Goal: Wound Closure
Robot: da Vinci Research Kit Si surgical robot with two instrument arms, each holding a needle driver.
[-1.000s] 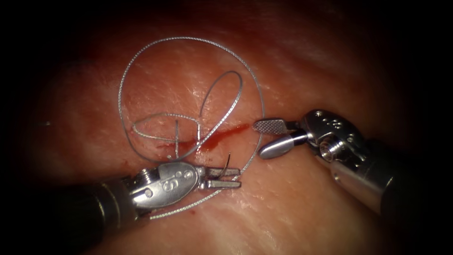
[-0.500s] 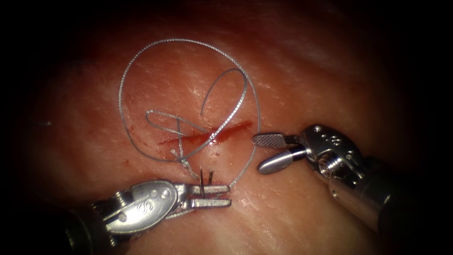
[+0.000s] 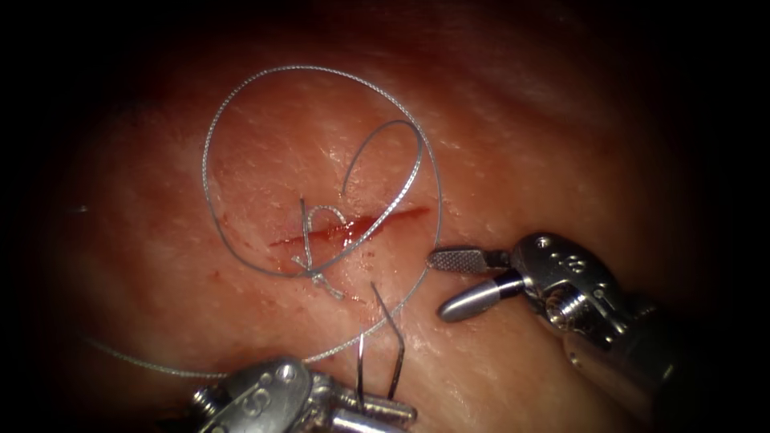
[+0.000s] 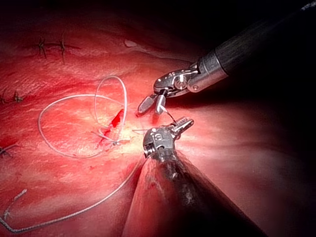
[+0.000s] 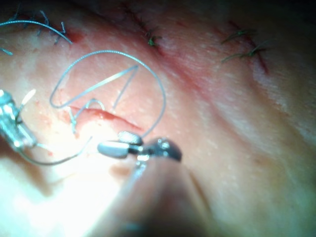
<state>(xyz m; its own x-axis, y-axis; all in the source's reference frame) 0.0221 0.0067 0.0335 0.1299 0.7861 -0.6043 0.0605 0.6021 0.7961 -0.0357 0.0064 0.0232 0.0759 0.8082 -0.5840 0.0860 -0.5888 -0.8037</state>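
My left tool [image 3: 393, 415], at the picture's lower edge, is shut on the curved needle [image 3: 399, 345] near the middle of its curve. Both needle ends point up and the needle is out of the tissue. Thread [image 3: 241, 104] lies in a wide loop over the cut [image 3: 353, 228], which is wet with red fluid, and a small knot [image 3: 321, 279] sits just below the cut. My right tool [image 3: 439, 285] stands open to the right of the cut and holds nothing. The left wrist view has both tools close together: left tool [image 4: 187, 122], right tool [image 4: 149, 109]. The right tool [image 5: 111, 142] hovers beside the cut [image 5: 98, 116].
A long thread tail [image 3: 144, 365] trails off to the lower left over the tissue. Older finished stitches [image 4: 49, 47] lie further along the tissue, and more of these older stitches [image 5: 247, 49] lie beyond the cut.
My left tool moved down and away from the cut with the needle, drawing thread through; the small thread loop at the cut shrank. The right tool drifted slightly downward, still open.
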